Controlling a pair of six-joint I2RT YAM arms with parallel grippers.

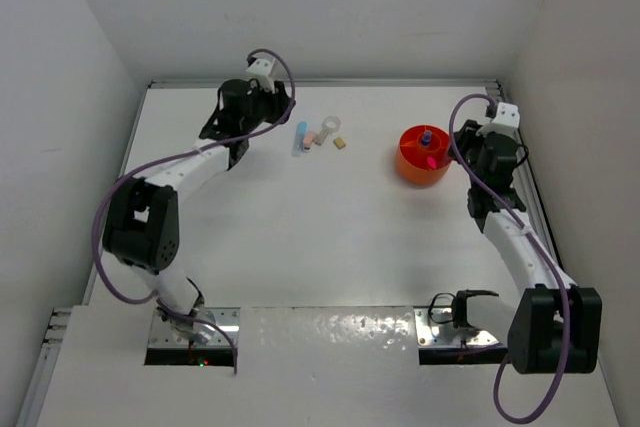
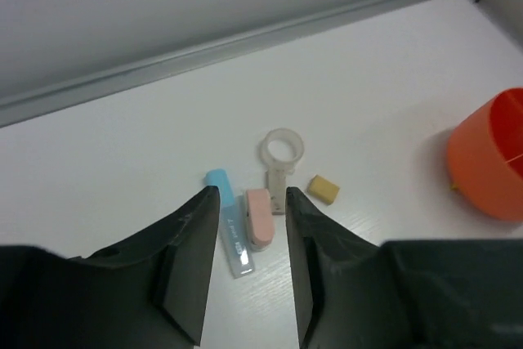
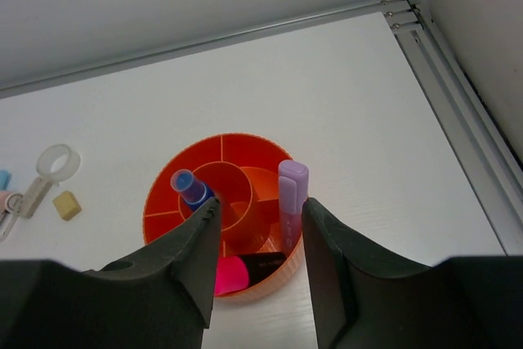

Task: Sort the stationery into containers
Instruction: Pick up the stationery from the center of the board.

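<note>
Orange tub (image 3: 245, 138), far right: blue bottle (image 3: 188, 185), lilac piece (image 3: 292, 194), pink marker (image 3: 233, 274) inside, right gripper (image 3: 261, 206) nearby, jaws parted, empty; blue piece (image 2: 227, 218), pink piece (image 2: 260, 217), clear ring (image 2: 283, 149), tan block (image 2: 324, 189) loose far-centre, left gripper (image 2: 252, 202) likewise.

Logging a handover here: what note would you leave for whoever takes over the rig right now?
Left gripper open, empty, facing the loose pieces.
Right gripper open, empty, above the tub.
Done: bottle, lilac piece, marker in tub.
To do: blue piece, pink piece, ring, block, clustered on the table.
</note>
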